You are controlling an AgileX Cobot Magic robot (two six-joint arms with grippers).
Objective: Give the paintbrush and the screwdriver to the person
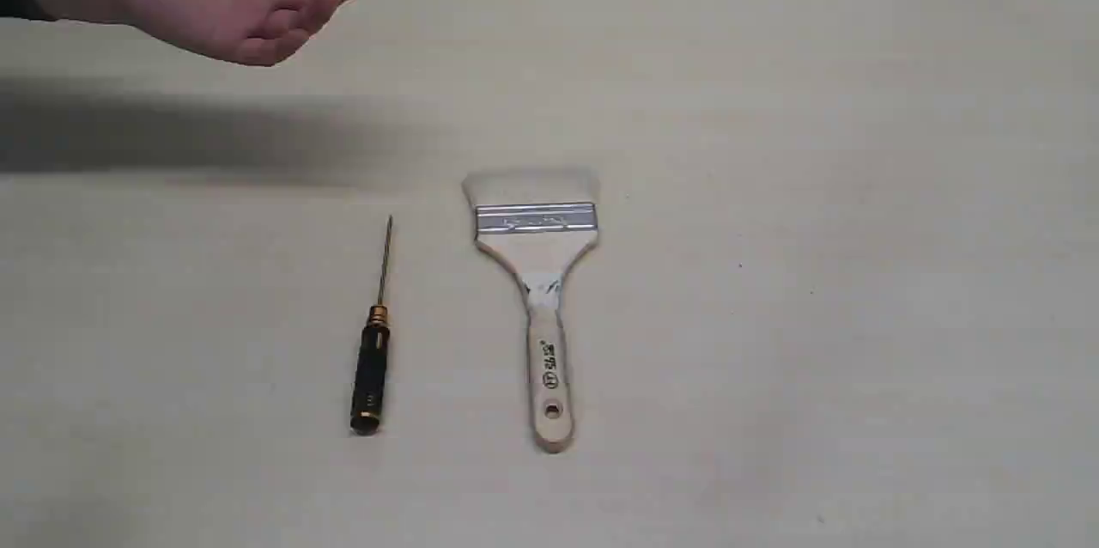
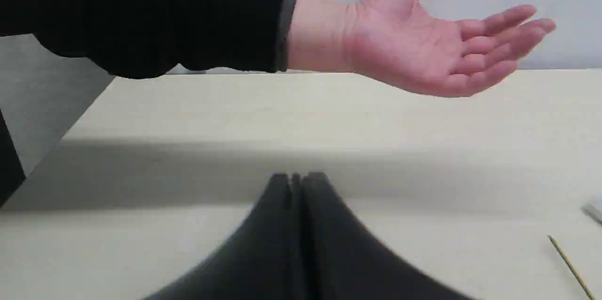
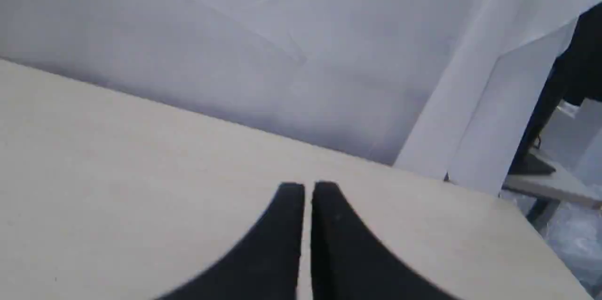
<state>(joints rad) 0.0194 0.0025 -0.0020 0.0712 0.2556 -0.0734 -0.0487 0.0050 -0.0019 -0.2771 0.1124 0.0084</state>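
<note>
Black left hand (image 2: 297, 177) closed, gripping nothing.

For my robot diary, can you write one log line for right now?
paintbrush: flat on table | screwdriver: on table beside it, apart | person's hand: open, palm up | jaws: both shut, empty

Black, tapered, matte left gripper (image 2: 297, 177); right gripper (image 3: 308, 187) alike.

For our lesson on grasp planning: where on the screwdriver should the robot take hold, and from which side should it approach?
Probably the black knurled handle of the screwdriver, coming down from above with jaws closing across it. It lies flat on the table, so only top and sides are free, and the handle is thicker than the shaft.
</note>
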